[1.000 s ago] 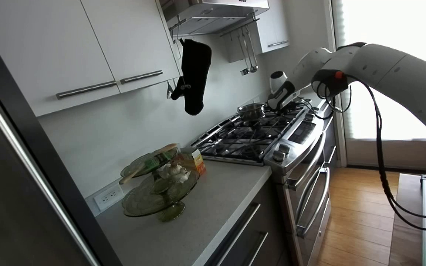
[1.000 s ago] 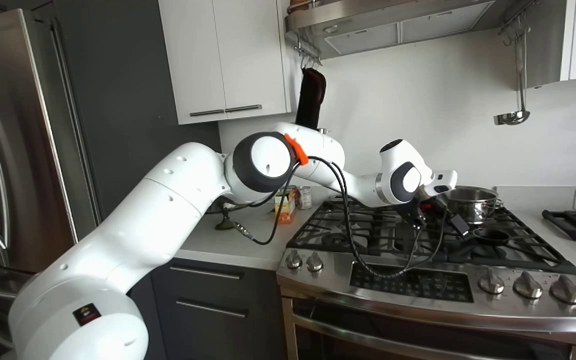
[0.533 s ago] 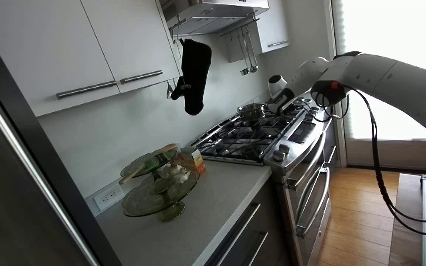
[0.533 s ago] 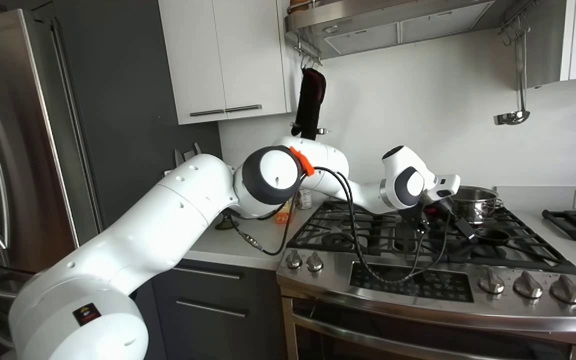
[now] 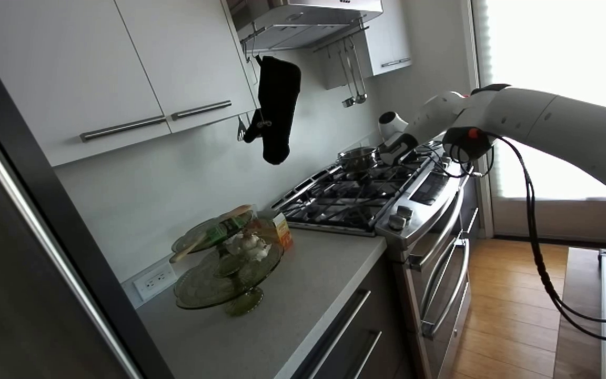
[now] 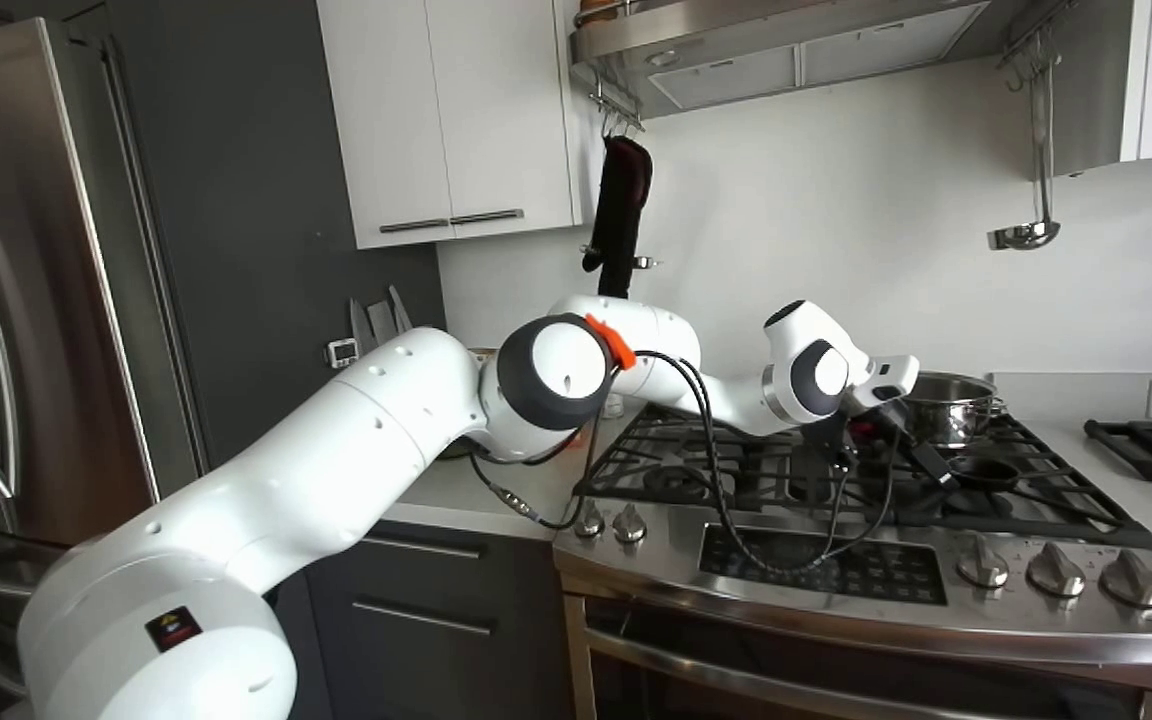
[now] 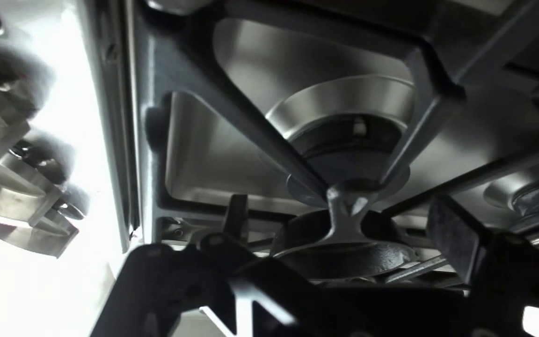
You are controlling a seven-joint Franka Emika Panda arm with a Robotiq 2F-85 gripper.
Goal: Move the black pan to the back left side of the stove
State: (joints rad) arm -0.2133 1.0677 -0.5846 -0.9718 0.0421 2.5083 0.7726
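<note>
Pan [image 6: 983, 475] sits on the stove [image 6: 671, 555], near the pot [image 6: 944, 412].
Close beside it hangs the hand [image 7: 343, 221], spread wide.

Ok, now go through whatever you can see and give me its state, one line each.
Gripper: open
Pan: right way up on stove
Pot: uncovered
Burners: no flame visible
Knobs: setting unclear
Oven: shut
Drawers: shut
Cabinets: shut
Fridge: appears shut
Mitt: hanging
Ladle: hanging
</note>
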